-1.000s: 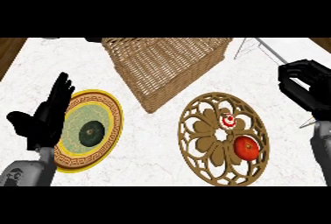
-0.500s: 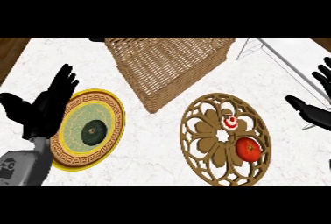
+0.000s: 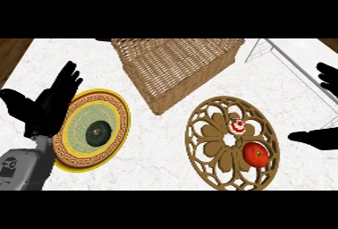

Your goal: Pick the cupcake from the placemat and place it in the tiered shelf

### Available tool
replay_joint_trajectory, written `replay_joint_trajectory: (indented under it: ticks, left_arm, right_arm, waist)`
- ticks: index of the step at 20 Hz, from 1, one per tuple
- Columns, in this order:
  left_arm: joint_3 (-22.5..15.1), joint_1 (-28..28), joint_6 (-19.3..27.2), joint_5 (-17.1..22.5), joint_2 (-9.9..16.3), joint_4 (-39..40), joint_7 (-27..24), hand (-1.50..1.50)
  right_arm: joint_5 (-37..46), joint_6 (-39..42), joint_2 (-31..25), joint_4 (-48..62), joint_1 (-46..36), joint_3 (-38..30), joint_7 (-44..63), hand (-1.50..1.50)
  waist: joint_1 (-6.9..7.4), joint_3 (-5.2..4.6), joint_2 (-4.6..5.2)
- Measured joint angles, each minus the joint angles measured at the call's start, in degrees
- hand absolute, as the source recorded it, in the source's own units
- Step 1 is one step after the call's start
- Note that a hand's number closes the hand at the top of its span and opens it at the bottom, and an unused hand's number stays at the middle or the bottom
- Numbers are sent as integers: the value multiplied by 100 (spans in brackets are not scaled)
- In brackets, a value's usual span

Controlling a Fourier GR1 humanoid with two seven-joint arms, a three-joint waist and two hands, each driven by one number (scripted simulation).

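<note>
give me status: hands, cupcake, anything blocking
Left hand open, resting at left edge by the plate. Right hand open at right edge, holding nothing. Cupcake untouched on placemat, tomato beside it. Nothing blocking it.

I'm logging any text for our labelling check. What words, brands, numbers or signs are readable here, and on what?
None can be read.
Left forearm: a small dark mark on the grey casing, too blurred to read.
Plate: only a key-pattern border, no letters.
Cupcake, placemat, basket: no text.
</note>
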Motion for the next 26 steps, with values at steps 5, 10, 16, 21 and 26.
replay_joint_trajectory:
  ticks: [5,10,16,21,26]
  left_arm:
    - [-60,-150,-1,-37,-39,17,90,0]
    - [22,-129,-109,-7,-31,92,24,0]
    - [112,-89,-200,-16,-14,136,-19,0]
    - [97,-68,-112,-101,-145,185,-86,0]
    - [100,-13,-115,-141,-158,84,-26,0]
  right_arm:
    - [970,440,-637,-219,-542,907,1396,-150]
    - [1557,658,-119,-92,-1567,1833,2706,-150]
    - [1930,813,559,509,-2266,2483,3130,-150]
    - [2161,977,754,895,-2329,2874,3270,-150]
    - [2315,1103,982,1123,-2415,3088,3437,-150]
  waist:
    - [127,0,20]
    - [143,17,23]
    - [93,25,15]
    - [28,29,7]
    - [7,31,-3]
